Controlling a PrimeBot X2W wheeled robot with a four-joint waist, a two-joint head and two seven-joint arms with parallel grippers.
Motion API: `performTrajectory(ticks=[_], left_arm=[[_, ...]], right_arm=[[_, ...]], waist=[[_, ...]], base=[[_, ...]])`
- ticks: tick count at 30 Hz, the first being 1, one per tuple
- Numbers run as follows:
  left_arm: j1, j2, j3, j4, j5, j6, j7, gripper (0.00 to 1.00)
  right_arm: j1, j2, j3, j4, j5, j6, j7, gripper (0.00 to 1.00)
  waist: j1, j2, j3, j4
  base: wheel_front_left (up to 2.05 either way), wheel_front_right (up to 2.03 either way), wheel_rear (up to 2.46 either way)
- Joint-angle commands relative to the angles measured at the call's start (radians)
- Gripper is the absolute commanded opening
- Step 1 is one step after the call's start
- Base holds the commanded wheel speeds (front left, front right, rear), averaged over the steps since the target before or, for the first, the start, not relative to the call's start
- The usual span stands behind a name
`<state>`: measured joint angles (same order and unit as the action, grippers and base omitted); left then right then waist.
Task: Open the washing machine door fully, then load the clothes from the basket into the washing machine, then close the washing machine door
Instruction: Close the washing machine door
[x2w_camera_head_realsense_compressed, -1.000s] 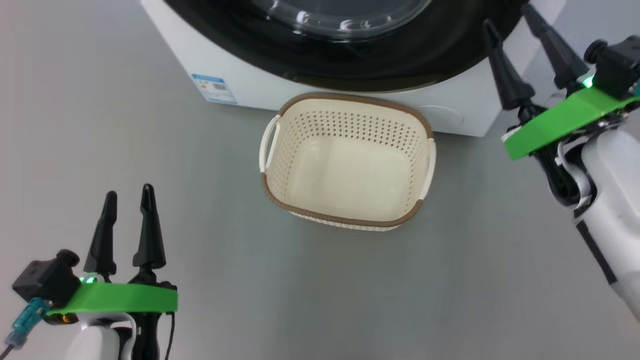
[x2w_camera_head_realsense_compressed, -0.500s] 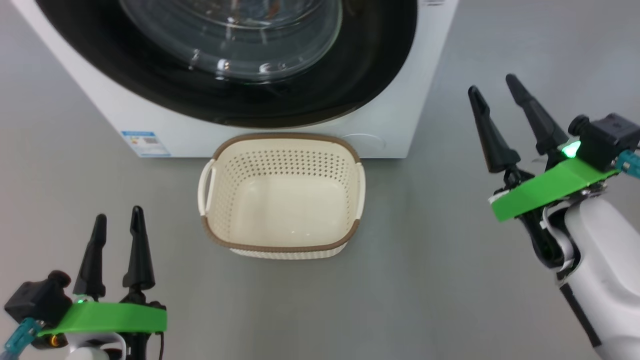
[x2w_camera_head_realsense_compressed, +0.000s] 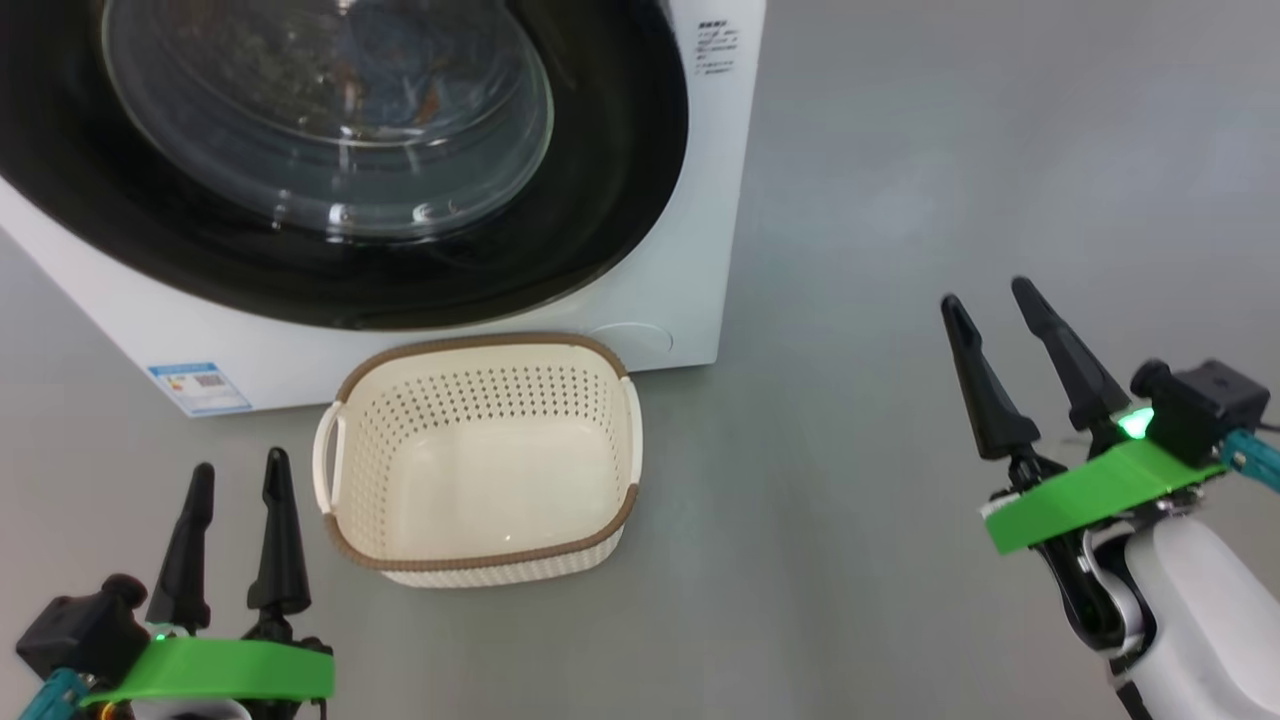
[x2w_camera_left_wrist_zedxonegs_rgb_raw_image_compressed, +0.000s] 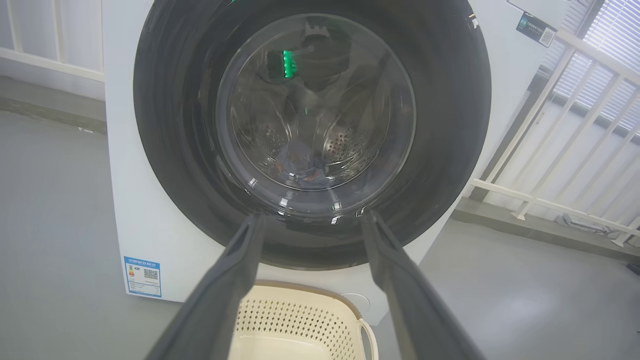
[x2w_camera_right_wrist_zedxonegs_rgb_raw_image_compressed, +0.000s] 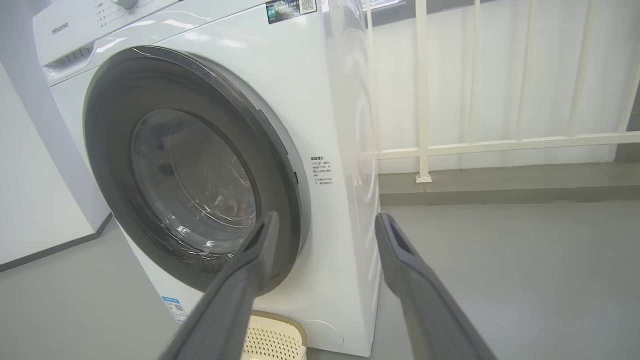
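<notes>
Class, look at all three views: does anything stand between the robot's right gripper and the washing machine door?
Nothing visible does. The right gripper, open, hangs over the floor to the right of the closed washing machine door. The basket sits on the floor below the door, off that line.

Bright, even light is spread throughout, small glints are seen on the door, and wrist-view edges are bowed.

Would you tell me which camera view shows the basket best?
The head view: the basket sits whole and empty before the washing machine. The left wrist view catches its far part; the right wrist view, just a corner.
</notes>
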<state>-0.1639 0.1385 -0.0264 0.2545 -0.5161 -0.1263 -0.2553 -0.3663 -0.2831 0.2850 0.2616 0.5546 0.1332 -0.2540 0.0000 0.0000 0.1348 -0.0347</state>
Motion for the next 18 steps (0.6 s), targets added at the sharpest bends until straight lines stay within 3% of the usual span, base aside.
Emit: performTrajectory(ticks=[1, 9, 18], left_arm=[[-0.003, 0.022, 0.031, -0.03, 0.007, 0.004, -0.006, 1.0], [0.02, 0.011, 0.025, -0.034, 0.004, 0.009, -0.006, 1.0], [0.038, 0.002, 0.016, -0.048, -0.008, 0.006, -0.006, 1.0]], right_arm=[[0.022, -0.001, -0.003, -0.032, -0.016, -0.002, -0.008, 1.0], [0.117, 0.026, -0.081, -0.044, -0.053, -0.002, -0.008, 1.0], [0.151, 0.035, -0.092, -0.035, -0.07, -0.002, -0.008, 1.0]], waist=[[0.0, 0.0, -0.018, -0.013], [0.0, 0.0, -0.053, -0.011], [0.0, 0.0, -0.079, -0.014]], base=[[0.0, 0.0, 0.0], [0.0, 0.0, 0.0], [0.0, 0.0, 0.0]])
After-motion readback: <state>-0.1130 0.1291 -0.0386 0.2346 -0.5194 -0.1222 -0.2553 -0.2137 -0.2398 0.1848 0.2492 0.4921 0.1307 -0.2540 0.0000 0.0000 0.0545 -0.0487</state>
